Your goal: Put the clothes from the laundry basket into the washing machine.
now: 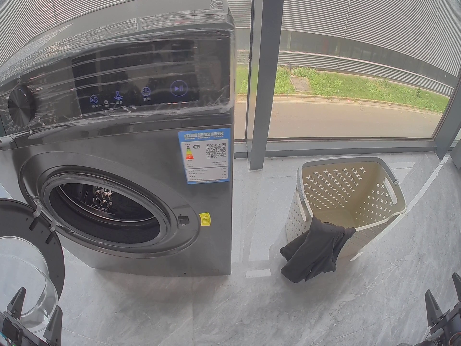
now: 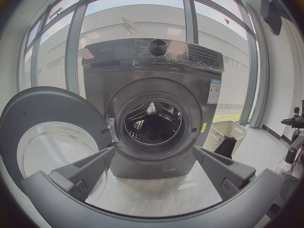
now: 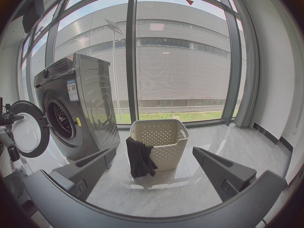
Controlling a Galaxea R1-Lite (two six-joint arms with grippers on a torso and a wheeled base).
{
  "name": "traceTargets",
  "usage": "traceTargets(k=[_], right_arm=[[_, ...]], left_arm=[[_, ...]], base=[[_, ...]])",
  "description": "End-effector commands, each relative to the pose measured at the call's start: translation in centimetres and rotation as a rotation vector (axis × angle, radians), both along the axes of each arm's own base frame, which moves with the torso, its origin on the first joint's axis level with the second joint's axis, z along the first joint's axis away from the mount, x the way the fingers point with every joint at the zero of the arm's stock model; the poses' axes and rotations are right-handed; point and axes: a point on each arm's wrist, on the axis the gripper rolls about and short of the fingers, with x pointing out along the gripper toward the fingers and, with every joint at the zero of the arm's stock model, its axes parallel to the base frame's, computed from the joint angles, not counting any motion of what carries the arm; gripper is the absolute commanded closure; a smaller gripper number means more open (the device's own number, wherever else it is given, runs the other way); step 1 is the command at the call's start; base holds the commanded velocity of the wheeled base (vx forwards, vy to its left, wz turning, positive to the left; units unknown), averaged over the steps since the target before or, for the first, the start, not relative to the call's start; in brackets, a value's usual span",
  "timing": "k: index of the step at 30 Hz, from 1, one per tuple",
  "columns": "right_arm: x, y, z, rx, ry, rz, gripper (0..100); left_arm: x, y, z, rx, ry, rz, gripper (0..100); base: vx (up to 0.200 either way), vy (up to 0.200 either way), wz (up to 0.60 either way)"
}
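A grey front-loading washing machine (image 1: 144, 169) (image 2: 152, 89) (image 3: 79, 105) stands on the floor with its round door (image 1: 29, 255) (image 2: 47, 133) swung wide to the left and its drum (image 1: 103, 210) (image 2: 152, 122) exposed. To its right sits a cream laundry basket (image 1: 355, 188) (image 3: 164, 136) (image 2: 232, 130). A dark garment (image 1: 314, 251) (image 3: 139, 157) (image 2: 227, 146) hangs over the basket's near rim, reaching the floor. My left gripper (image 1: 36, 311) (image 2: 152, 162) is open, low in front of the door. My right gripper (image 1: 444, 296) (image 3: 153, 165) is open, low and to the right of the basket.
Floor-to-ceiling windows with dark frames (image 1: 264, 73) rise behind the machine and basket. Pale marble floor (image 1: 269, 303) stretches between my grippers and the basket. A white wall with a dark skirting (image 3: 272, 133) runs on the right.
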Motion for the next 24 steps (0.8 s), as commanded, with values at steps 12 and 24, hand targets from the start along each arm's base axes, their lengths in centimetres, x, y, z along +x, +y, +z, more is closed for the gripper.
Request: traceTargets(k=[12,24], right_arm=[[-0.01,0.00,-0.21,0.000,-0.001,0.000,0],[-0.01,0.00,-0.21,0.000,-0.001,0.000,0]], left_arm=[[0.01,0.00,-0.53,0.017,0.001,0.001,0],[0.01,0.00,-0.53,0.009,0.001,0.001,0]], base=[[0.000,-0.200,0.00],[0.000,-0.200,0.00]])
